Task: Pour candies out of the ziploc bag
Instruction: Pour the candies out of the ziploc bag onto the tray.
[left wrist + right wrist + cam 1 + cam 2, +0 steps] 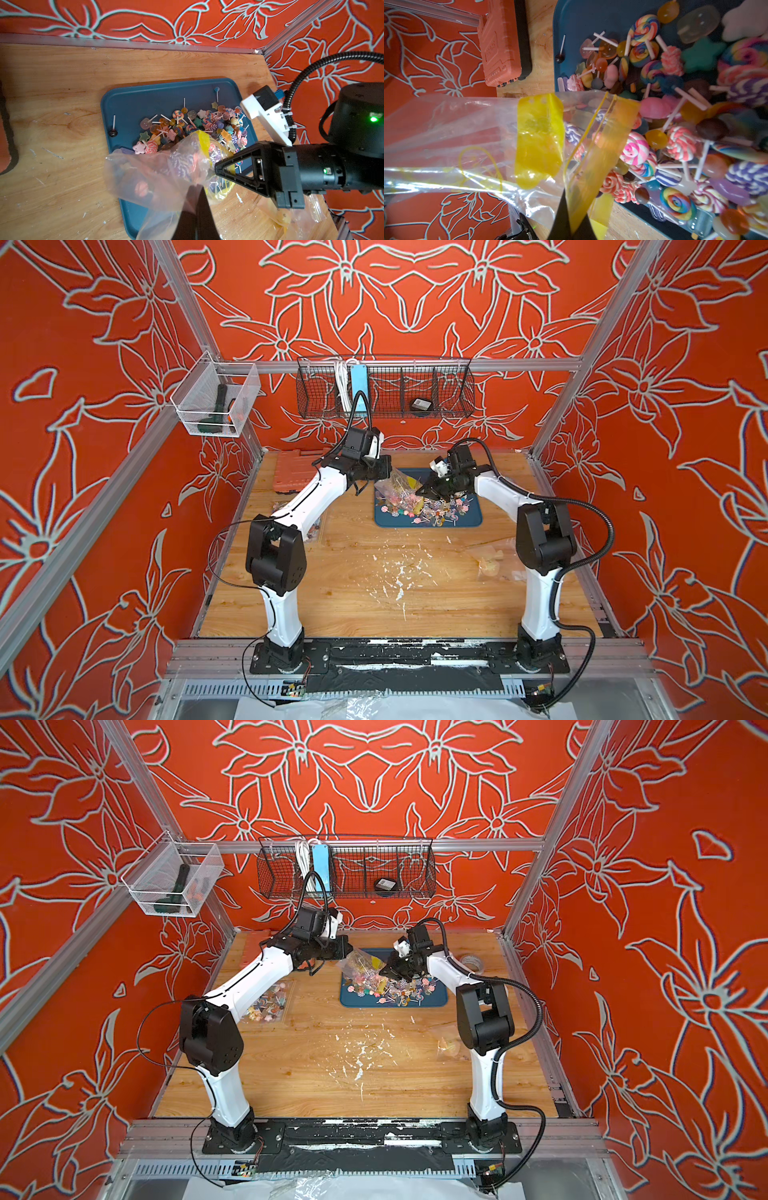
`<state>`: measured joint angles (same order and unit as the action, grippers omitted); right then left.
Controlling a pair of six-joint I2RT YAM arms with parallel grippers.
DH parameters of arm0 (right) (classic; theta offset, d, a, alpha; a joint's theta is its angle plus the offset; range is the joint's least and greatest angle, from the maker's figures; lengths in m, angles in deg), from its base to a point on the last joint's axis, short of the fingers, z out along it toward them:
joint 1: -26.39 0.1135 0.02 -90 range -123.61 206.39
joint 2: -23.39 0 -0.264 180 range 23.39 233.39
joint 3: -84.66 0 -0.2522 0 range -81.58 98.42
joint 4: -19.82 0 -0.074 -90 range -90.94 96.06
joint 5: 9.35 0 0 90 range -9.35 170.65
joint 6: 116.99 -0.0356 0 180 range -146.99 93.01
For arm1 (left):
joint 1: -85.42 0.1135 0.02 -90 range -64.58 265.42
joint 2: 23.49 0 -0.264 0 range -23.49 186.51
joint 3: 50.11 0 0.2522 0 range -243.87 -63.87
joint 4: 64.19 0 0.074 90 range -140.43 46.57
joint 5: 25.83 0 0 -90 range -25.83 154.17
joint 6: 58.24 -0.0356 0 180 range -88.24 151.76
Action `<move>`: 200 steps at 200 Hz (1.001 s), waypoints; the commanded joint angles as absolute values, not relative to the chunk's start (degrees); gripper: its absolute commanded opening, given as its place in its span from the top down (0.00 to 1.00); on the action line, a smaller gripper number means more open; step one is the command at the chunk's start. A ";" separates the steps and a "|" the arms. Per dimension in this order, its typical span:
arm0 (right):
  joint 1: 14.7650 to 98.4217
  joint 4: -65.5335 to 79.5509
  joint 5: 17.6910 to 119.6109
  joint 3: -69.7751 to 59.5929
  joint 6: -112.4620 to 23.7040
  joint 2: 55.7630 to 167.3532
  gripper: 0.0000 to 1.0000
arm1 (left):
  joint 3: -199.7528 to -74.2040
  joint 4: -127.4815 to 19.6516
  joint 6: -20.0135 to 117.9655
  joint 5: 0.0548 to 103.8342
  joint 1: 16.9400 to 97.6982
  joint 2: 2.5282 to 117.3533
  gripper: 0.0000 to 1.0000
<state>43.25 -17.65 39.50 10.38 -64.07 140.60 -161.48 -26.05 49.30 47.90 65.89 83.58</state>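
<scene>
Ziploc bag point(158, 172) hangs over the blue tray point(128, 99). Left gripper point(385, 469) is closed on clear film; right gripper point(420, 490) is closed on the yellow zip strip. Candies point(187, 124) are heaped on the tray; others inside the bag show only as blurs. Bag mouth appears to touch the heap; fingertips are visible in both wrist views.

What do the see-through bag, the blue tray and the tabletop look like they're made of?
The bag: thin clear plastic film, glossy; it crinkles and shows the wall through it. The tray: dark blue, matte, rounded raised rim; likely plastic or silicone. The tabletop: wood grain, light sheen; real wood or printed laminate, can't tell.
</scene>
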 commanded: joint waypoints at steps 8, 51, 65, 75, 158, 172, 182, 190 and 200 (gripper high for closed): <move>44.10 -18.79 40.13 9.20 -64.37 140.70 1.00 | -161.44 -28.59 47.80 49.14 66.70 79.89 1.00; 44.94 -18.52 40.39 8.51 -64.42 140.65 1.00 | -160.38 -28.81 47.79 49.28 66.96 79.00 1.00; 45.02 -18.55 40.40 8.42 -64.40 140.77 1.00 | -160.41 -28.73 47.84 49.20 67.05 78.99 1.00; 45.11 -18.48 40.49 8.46 -64.52 140.73 1.00 | -160.58 -28.64 47.83 49.06 67.05 78.99 1.00; 45.02 -19.86 41.62 11.75 -63.97 142.59 1.00 | -169.07 -25.28 47.32 48.32 67.14 81.51 1.00; 44.94 -20.37 41.71 13.05 -63.91 143.41 1.00 | -170.01 -24.79 47.15 48.35 67.14 82.04 1.00; 44.87 -20.92 41.97 13.88 -63.60 144.03 1.00 | -170.37 -24.70 47.15 48.33 67.14 82.25 1.00; 44.78 -21.19 42.14 14.47 -63.55 144.53 1.00 | -170.53 -24.79 47.07 48.42 67.14 82.40 1.00; 44.63 -21.51 42.15 15.35 -63.42 145.09 1.00 | -170.70 -24.87 47.04 48.45 67.14 82.72 1.00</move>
